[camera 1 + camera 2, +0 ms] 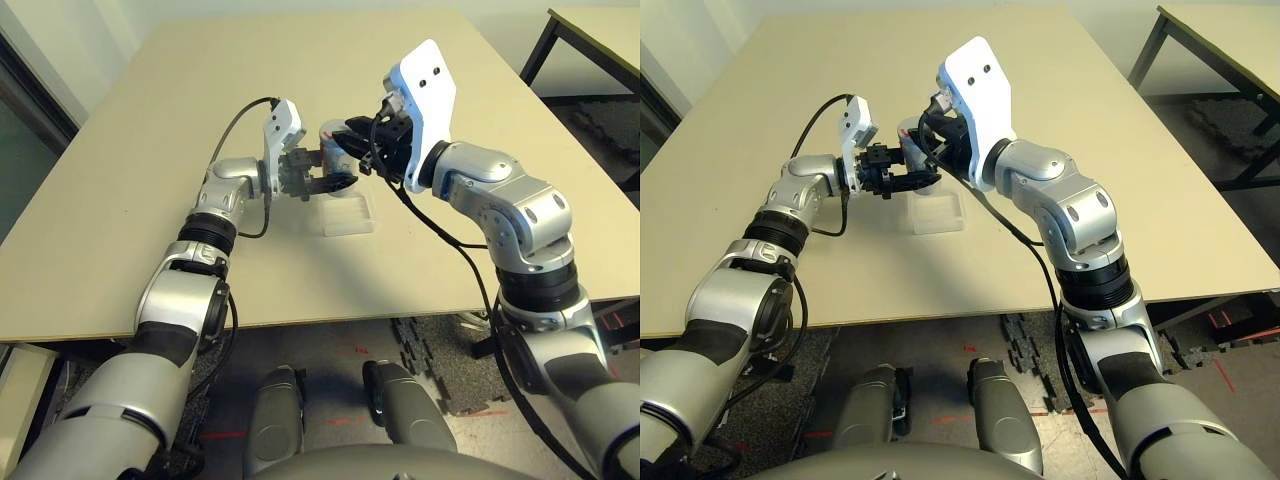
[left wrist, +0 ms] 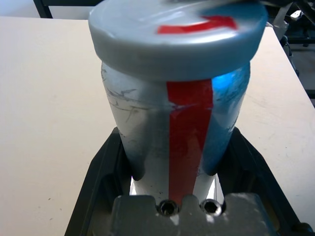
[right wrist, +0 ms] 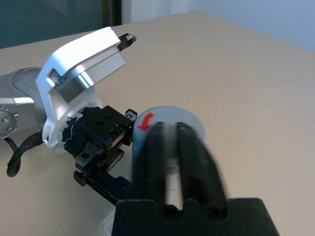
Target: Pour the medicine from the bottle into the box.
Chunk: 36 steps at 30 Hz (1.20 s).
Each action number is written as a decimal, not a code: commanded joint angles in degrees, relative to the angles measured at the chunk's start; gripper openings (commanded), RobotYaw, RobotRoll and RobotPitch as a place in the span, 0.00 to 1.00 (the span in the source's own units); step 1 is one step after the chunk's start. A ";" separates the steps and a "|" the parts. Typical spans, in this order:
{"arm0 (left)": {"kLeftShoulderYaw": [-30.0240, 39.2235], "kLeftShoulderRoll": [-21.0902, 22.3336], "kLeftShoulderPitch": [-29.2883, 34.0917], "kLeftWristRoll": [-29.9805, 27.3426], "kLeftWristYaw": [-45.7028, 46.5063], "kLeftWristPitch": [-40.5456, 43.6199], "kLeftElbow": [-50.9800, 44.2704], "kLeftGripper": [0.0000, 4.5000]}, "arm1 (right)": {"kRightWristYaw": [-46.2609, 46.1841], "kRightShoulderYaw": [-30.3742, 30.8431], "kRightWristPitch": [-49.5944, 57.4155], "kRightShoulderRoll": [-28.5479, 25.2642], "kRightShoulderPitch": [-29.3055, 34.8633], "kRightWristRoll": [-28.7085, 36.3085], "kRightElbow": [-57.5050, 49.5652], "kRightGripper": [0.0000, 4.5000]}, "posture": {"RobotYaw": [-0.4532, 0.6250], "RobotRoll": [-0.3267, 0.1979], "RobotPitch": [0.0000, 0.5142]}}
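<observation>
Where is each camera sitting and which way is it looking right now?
Left and right eye: on the head, looking down over both silver forearms at the table, bottle and box.
Left wrist: along the left end effector, shut on the bottle with its cap.
Right wrist: along the right end effector at the cap.
Both wrist views share the red-marked cap.

The small silver-grey cylindrical bottle (image 2: 177,142), scuffed and carrying a red strip down its side, is held above the surface with its round grey cap (image 2: 172,37) still on; the cap bears a red arrow mark. The shallow clear plastic box (image 1: 345,215), roughly square with rounded corners, lies flat just at the bottle's 6 o'clock.
</observation>
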 commanded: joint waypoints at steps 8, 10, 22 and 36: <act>0.82 -0.19 -0.34 0.06 -0.04 -0.03 -0.84 0.57 | 1.82 0.49 -0.02 0.23 -0.18 0.52 1.35 0.21 | 0.24 0.62 0.19; 0.82 -0.13 -0.28 0.09 -0.05 0.00 -0.89 0.57 | 1.89 0.05 0.55 0.64 -0.28 0.97 1.28 0.37 | 0.24 0.62 0.19; 0.82 -0.10 -0.29 0.39 -0.06 -0.06 -0.93 0.57 | 2.38 0.40 0.16 0.30 0.41 0.51 2.19 1.00 | 0.24 0.62 0.20; 0.80 -0.51 -0.26 0.36 -0.08 0.16 -1.41 0.57 | 2.43 0.99 -2.23 0.52 -0.01 -1.05 4.65 1.00 | 0.24 0.62 0.19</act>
